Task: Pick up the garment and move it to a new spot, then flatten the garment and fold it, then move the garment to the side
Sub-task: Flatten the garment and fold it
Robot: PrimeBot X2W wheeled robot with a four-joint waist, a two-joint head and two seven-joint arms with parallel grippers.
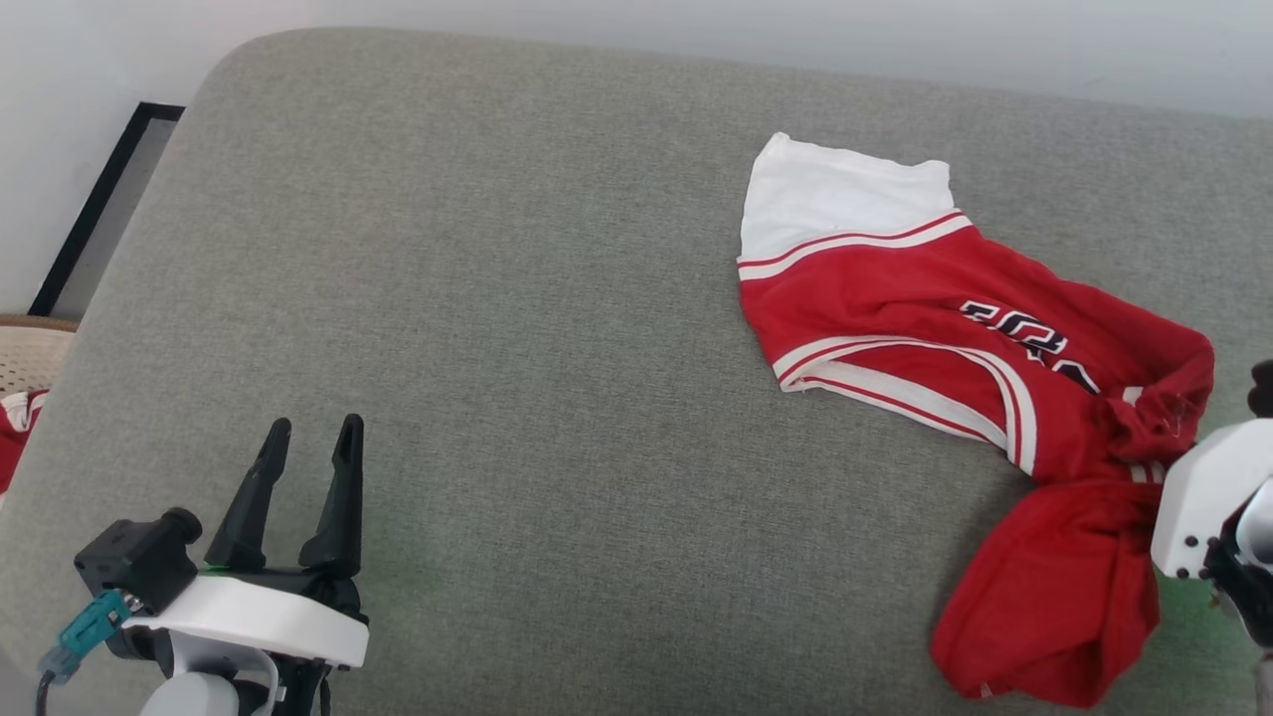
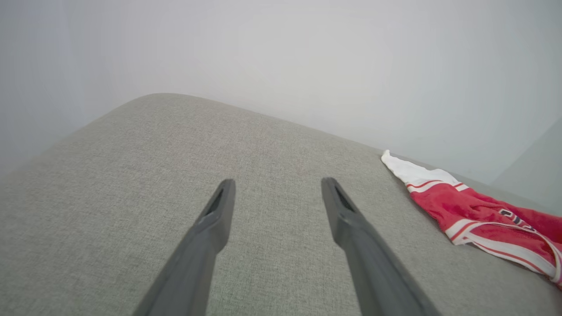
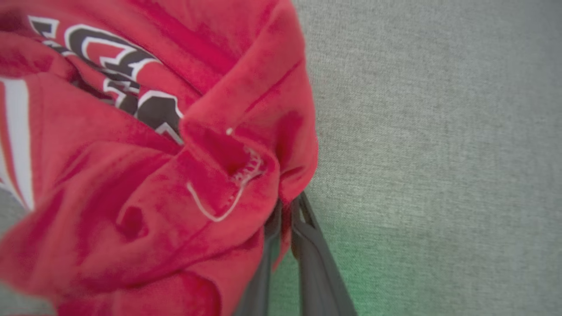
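Wide grey fabric cushion [image 1: 497,298] with a rounded far-left corner, set against a pale wall [image 2: 263,44]. On the right part of the cushion, a crumpled shirt [image 1: 895,298]: red body, one white short sleeve with red-and-white striped trim lying flat toward the far side, black white-outlined lettering partly lost in the folds. Near-right end of the shirt bunched up and raised, with a loose red fold hanging down toward the near edge of the cushion. At that bunch, the right gripper [image 3: 284,217], pressed together and pinching a red hem with white stitching between its two dark fingers [image 3: 316,263]. White wrist housing at the right edge of the head view, touching the cloth. At the near left, well apart from the shirt, the left gripper [image 1: 316,428], fingers spread wide and pointing toward the far side, nothing between them, over bare cushion. From the left wrist, the shirt off to the right, white sleeve farthest, red body nearer. Faint green glow on the cushion close to each gripper. Past the left edge of the cushion, part of a beige woven basket [image 1: 30,358], a scrap of red-and-white cloth [image 1: 12,438] inside it, and a dark-edged strip [image 1: 99,199] along the wall.
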